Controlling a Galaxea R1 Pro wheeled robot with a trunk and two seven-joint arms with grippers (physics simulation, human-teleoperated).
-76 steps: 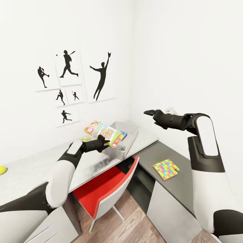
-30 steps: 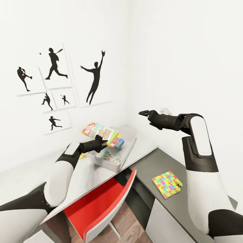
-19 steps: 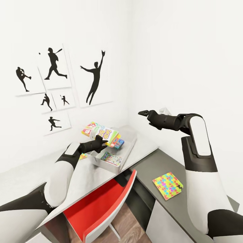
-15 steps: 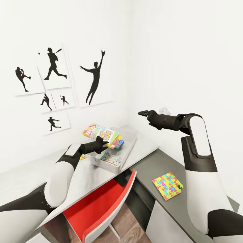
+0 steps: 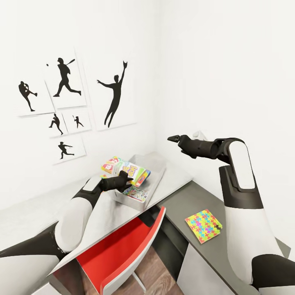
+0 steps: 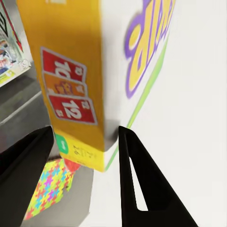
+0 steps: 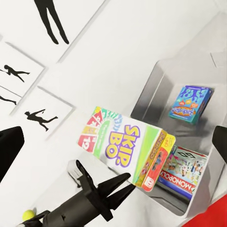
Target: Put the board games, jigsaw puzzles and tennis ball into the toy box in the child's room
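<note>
Starting at the left of the head view, your left gripper (image 5: pixel 128 181) has its jaws closed on the near end of the yellow-green-red board game (image 5: pixel 125 169), lettered SKIP BO. The left wrist view confirms it: a dark finger lies against each side of the box's narrow yellow end. You hold the box tilted over the near-left rim of the toy box (image 5: pixel 157 175), with part of it overhanging the bin. It is not yet released, so I judge this item as in delivery, not placed.

Inside the toy box, the right wrview... the right wrist view shows a Monopoly box (image 7: pixel 182 171) lying at the near end and a small blue box (image 7: pixel 190 104) further along the floor of the bin. I count the Monopoly box as one board game done; whether the blue box is the third, I cannot tell.

On the pale table (image 5: pixel 110 213), a jigsaw puzzle (image 6: pixel 46 189) lies below the held box, outside the bin. The tennis ball (image 7: pixel 28 215) sits on the tabletop well apart from the bin, past your left arm.

Further right, your right gripper (image 5: pixel 172 138) hangs in the air above the table corner with nothing in it; how far its jaws are parted I cannot tell.

At the far right, the second jigsaw puzzle (image 5: pixel 203 225) lies flat on the dark-grey lower section, well apart from the bin.

Outstanding, in my judgement: release of this box, both puzzles, the ball.
</note>
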